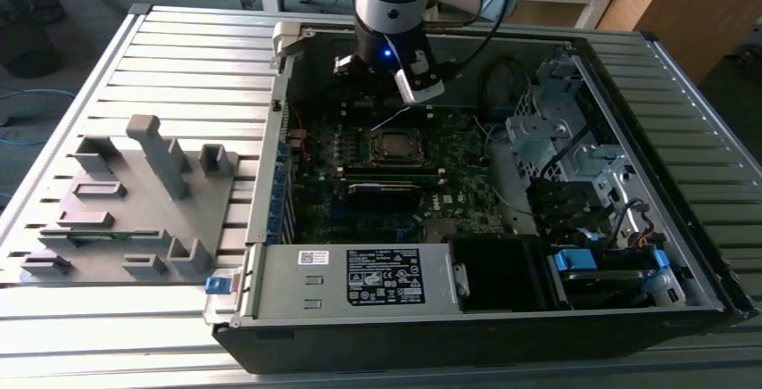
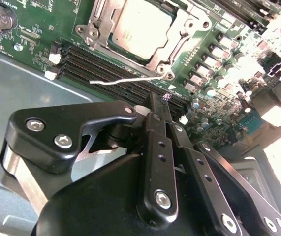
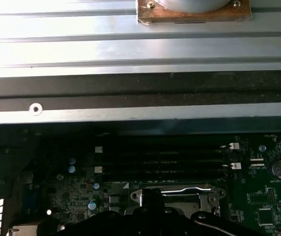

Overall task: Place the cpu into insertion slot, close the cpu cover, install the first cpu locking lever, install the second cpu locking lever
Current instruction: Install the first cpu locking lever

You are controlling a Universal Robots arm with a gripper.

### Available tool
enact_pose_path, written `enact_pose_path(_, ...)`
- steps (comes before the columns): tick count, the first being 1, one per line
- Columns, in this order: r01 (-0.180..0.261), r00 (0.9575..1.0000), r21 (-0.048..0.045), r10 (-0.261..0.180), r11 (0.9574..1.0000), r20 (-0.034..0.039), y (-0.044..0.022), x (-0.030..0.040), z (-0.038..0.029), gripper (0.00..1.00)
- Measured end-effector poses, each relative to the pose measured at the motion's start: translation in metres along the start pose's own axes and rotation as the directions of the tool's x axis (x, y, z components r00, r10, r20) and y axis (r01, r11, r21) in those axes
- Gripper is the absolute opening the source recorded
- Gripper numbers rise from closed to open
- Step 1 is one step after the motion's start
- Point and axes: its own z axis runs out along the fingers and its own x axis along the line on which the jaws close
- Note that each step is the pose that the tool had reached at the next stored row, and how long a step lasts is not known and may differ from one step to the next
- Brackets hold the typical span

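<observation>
The cpu (image 2: pixel 139 23) lies flat in the insertion slot (image 1: pixel 398 146) on the green motherboard (image 2: pixel 29 30). Its silver-grey top shows through the cut-out of the cpu cover (image 2: pixel 161 55), which lies down over it. One thin silver locking lever (image 2: pixel 125 80) sticks out loose from the socket's edge, over the black memory slots; in the exterior view this lever (image 1: pixel 392 120) rises toward the arm. My gripper (image 2: pixel 158 101) hovers just behind the socket with its black fingers (image 2: pixel 155 123) pressed together and nothing between them. In the exterior view the gripper (image 1: pixel 401 103) hangs over the board's far part.
The open computer case's far wall (image 3: pixel 140 115) is close behind the gripper. Memory slots (image 3: pixel 160 160) run between that wall and the socket. A drive cage and cables (image 1: pixel 559 139) fill the exterior view's right, a power supply (image 1: pixel 357 277) the front. A grey fixture tray (image 1: pixel 131 202) lies outside on the exterior view's left.
</observation>
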Motion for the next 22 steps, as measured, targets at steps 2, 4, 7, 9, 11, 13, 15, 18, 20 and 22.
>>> enact_pose_path(2,0.000,1.0000,-0.0001,0.000,1.0000,0.0000,-0.0001,-0.0030,0.0010,0.10)
enact_pose_path(4,0.000,1.0000,-0.0005,0.000,1.0000,0.0002,-0.0001,-0.0061,0.0019,0.10)
enact_pose_path(7,0.000,1.0000,-0.0005,0.000,1.0000,0.0002,0.0000,-0.0111,0.0028,0.10)
enact_pose_path(9,-0.008,1.0000,-0.0004,0.008,1.0000,0.0017,-0.0002,-0.0126,0.0038,0.10)
enact_pose_path(11,-0.025,0.9997,-0.0006,0.025,0.9997,0.0053,-0.0004,-0.0130,0.0051,0.10)
enact_pose_path(13,-0.038,0.9993,-0.0057,0.038,0.9993,0.0071,-0.0007,-0.0133,0.0062,0.10)
enact_pose_path(15,-0.040,0.9992,-0.0240,0.040,0.9989,0.0062,-0.0008,-0.0133,0.0069,0.10)
enact_pose_path(18,-0.040,0.9992,-0.0328,0.040,0.9987,0.0054,-0.0008,-0.0133,0.0070,0.10)
enact_pose_path(20,-0.040,0.9992,-0.0333,0.040,0.9987,0.0054,-0.0008,-0.0133,0.0071,0.10)
enact_pose_path(22,-0.040,0.9992,-0.0336,0.040,0.9987,0.0054,-0.0009,-0.0133,0.0073,0.10)
